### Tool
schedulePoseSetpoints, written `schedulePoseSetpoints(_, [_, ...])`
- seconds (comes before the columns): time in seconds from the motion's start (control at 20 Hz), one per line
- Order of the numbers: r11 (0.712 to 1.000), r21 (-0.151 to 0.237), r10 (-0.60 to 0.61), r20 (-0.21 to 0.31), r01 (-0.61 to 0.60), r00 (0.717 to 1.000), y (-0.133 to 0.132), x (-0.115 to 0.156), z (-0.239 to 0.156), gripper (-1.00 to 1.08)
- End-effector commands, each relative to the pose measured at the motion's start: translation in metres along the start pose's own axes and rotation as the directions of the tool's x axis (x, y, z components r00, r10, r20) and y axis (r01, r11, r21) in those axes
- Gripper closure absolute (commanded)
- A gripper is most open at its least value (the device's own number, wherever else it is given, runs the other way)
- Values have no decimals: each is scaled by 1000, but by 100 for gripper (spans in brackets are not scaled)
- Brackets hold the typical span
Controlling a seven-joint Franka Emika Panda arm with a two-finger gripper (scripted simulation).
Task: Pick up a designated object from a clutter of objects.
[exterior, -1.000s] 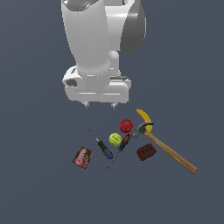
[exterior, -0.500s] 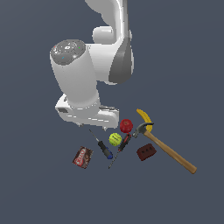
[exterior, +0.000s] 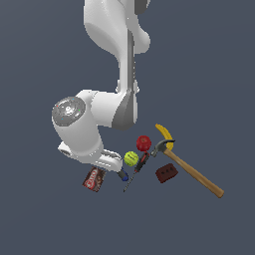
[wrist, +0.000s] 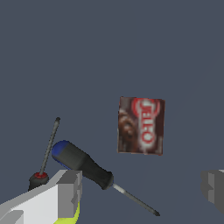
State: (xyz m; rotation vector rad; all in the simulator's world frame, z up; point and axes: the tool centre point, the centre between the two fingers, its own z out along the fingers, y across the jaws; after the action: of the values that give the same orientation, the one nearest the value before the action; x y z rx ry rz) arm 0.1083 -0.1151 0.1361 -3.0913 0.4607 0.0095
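The designated object, a flat red-brown box (exterior: 93,179) with a white and red label, lies at the exterior view's left end of the clutter. In the wrist view the box (wrist: 141,125) lies flat and untouched, ahead of the gap between my fingers. My gripper (wrist: 142,190) is open and empty; one grey finger (wrist: 70,192) and the other finger (wrist: 214,186) stand wide apart. In the exterior view the arm's white hand (exterior: 102,160) hangs just above the box, and its fingertips are hidden there.
A blue-and-black screwdriver (wrist: 83,164) lies close beside the box, with a red-handled screwdriver (exterior: 142,162) past it. Toward the exterior view's right are a yellow-green ball (exterior: 131,158), red ball (exterior: 144,143), banana (exterior: 164,133), dark red block (exterior: 167,173) and wooden-handled hammer (exterior: 194,172).
The arm has come down and toward the exterior view's left, bringing the hand from well above the clutter to just over the box. The objects have not moved.
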Motion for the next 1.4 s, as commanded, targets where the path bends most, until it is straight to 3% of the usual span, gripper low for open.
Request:
schedulePoseSetpoints(0.0, [1000, -4, 22, -3, -22, 1000, 7, 9, 19, -92])
schedulePoseSetpoints(0.5, [997, -13, 71, -9, -71, 997, 23, 23, 65, -92])
schedulePoseSetpoints(0.95, [997, -14, 74, -8, -74, 997, 24, 24, 75, -92])
schedulePoseSetpoints(1.35, [997, -14, 75, -9, -76, 997, 25, 23, 113, -92])
